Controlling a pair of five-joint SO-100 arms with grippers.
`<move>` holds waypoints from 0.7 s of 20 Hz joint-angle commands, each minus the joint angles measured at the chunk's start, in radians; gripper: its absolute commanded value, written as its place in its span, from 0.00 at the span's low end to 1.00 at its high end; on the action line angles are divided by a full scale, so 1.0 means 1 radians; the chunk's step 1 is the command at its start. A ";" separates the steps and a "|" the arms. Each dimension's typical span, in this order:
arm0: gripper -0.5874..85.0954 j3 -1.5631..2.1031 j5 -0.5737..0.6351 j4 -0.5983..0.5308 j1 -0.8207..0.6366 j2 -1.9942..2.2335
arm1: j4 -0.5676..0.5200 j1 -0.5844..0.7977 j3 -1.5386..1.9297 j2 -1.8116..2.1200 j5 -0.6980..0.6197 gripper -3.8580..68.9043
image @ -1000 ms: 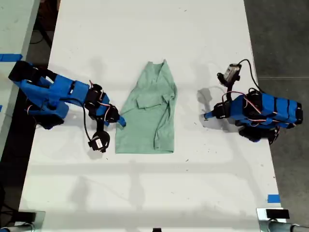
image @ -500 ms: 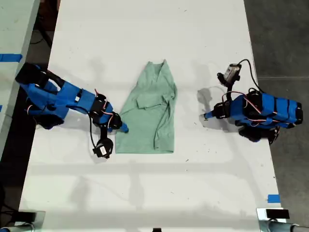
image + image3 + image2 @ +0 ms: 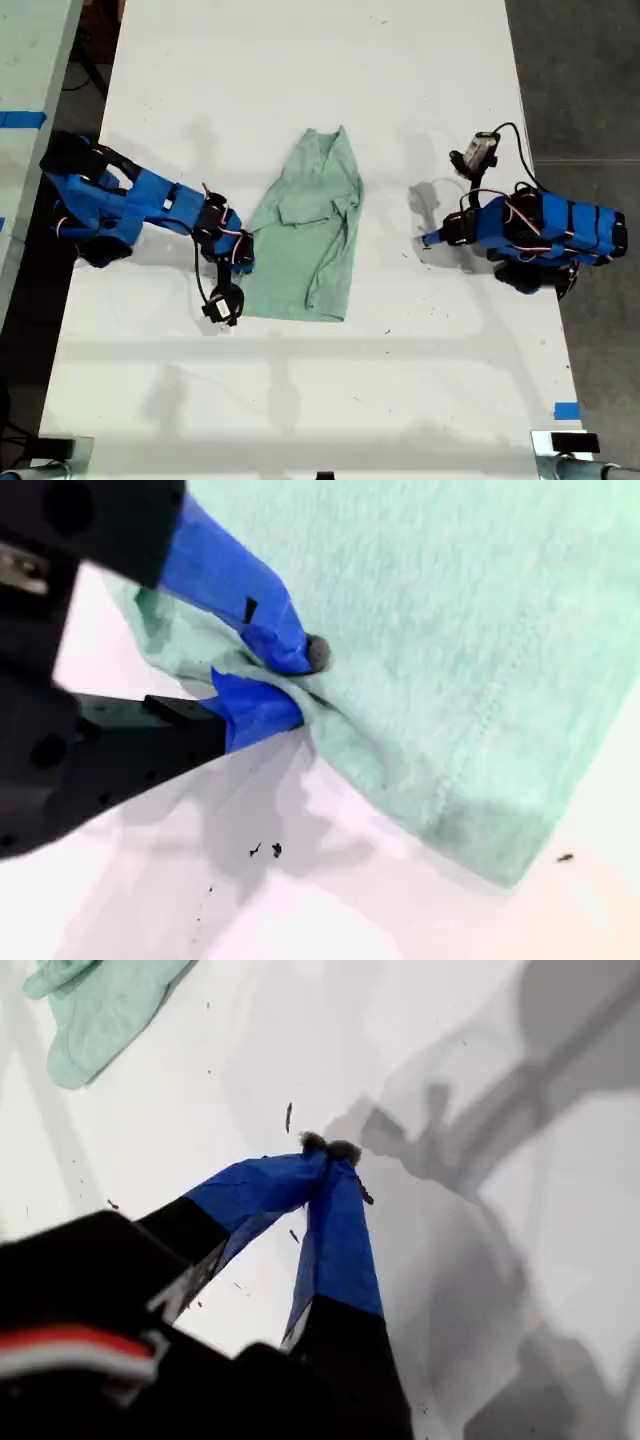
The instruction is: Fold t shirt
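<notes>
Two arms flank the t shirt [image 3: 310,235] at the exterior view's centre on the table [image 3: 300,60]: my second end effector [image 3: 285,685] pinches its side edge, my first end effector [image 3: 330,1147] rests pressed together, empty. Thin grip may slip, or drag the shirt.

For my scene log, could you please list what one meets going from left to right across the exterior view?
My second tool, pinching the shirt's edge → the t shirt → bare white table → my first tool, shut with nothing in it.
</notes>
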 commanded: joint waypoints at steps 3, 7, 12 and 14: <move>0.00 -0.081 0.021 0.031 -0.029 0.135 | -0.011 -0.008 0.061 0.012 0.003 0.03; 0.00 -0.430 0.124 0.202 -0.035 0.009 | -0.011 -0.008 0.061 0.012 0.003 0.03; 0.00 -1.034 0.258 0.405 -0.071 -0.422 | -0.011 -0.008 0.061 0.012 0.002 0.03; 0.00 -1.032 0.258 0.374 -0.084 -0.437 | -0.011 -0.008 0.061 0.012 0.000 0.03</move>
